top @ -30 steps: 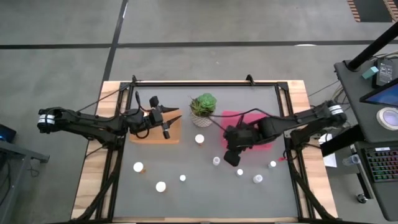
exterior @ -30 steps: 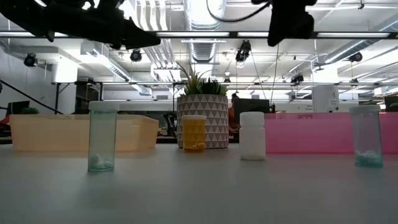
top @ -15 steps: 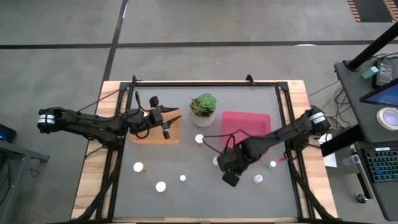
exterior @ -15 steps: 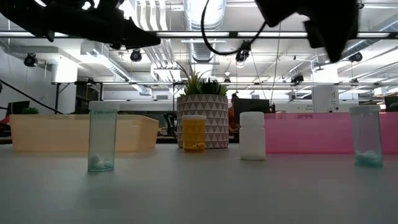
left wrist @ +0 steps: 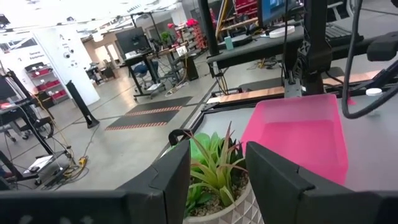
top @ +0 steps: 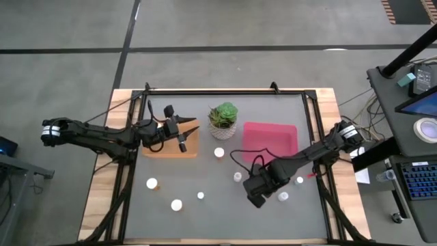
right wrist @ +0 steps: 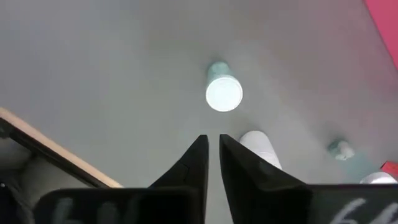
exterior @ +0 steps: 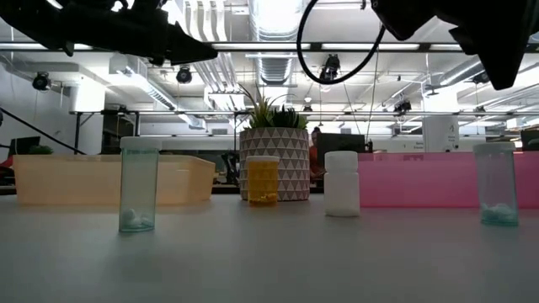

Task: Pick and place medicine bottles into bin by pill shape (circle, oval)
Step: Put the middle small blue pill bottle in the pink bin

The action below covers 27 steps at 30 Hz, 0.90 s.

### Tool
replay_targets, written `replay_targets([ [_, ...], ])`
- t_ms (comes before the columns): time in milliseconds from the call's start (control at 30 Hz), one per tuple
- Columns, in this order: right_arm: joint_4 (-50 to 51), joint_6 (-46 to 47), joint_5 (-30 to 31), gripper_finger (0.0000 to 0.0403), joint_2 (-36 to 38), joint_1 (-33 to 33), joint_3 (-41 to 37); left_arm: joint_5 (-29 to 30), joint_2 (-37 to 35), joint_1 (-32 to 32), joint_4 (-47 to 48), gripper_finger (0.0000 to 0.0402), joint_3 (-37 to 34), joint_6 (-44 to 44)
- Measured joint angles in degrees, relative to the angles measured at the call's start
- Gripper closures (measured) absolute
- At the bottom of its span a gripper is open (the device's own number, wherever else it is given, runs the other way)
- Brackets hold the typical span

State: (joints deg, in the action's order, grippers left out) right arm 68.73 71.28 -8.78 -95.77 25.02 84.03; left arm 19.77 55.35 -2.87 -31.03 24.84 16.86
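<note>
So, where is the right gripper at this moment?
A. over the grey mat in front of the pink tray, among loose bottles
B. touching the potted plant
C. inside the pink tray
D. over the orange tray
A: in the high view the right gripper hangs over the grey mat, clear of the pink tray, with bottles close by.

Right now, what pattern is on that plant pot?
White triangles on the plant pot; clearest in the low view.
</note>
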Motion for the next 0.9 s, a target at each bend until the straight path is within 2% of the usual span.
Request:
replay_targets([
  [200, -0.1, 5.2, 1.4, 0.0282, -0.3, 0.0, -0.7, 0.0, 0.0, 0.0, 0.0, 0.0262, 0.0, 0.0],
  [367, -0.3, 6.7, 3.2, 0.0215, -0.3, -0.2, -2.2, 0.0, 0.0, 0.0, 0.0, 0.0262, 0.0, 0.0],
  [467, -0.9, 6.7, 3.4, 0.0188, -0.3, -0.2, -3.2, 0.0, 0.0, 0.0, 0.0, 0.0262, 0.0, 0.0],
  [667, -4.9, 6.6, 3.4, 0.0166, -0.4, -0.2, -5.9, 0.0, 0.0, 0.0, 0.0, 0.0262, 0.0, 0.0],
  [900, -8.6, 6.6, 3.4, 0.0173, -0.4, -0.2, -9.3, 0.0, 0.0, 0.0, 0.0, 0.0262, 0.0, 0.0],
])
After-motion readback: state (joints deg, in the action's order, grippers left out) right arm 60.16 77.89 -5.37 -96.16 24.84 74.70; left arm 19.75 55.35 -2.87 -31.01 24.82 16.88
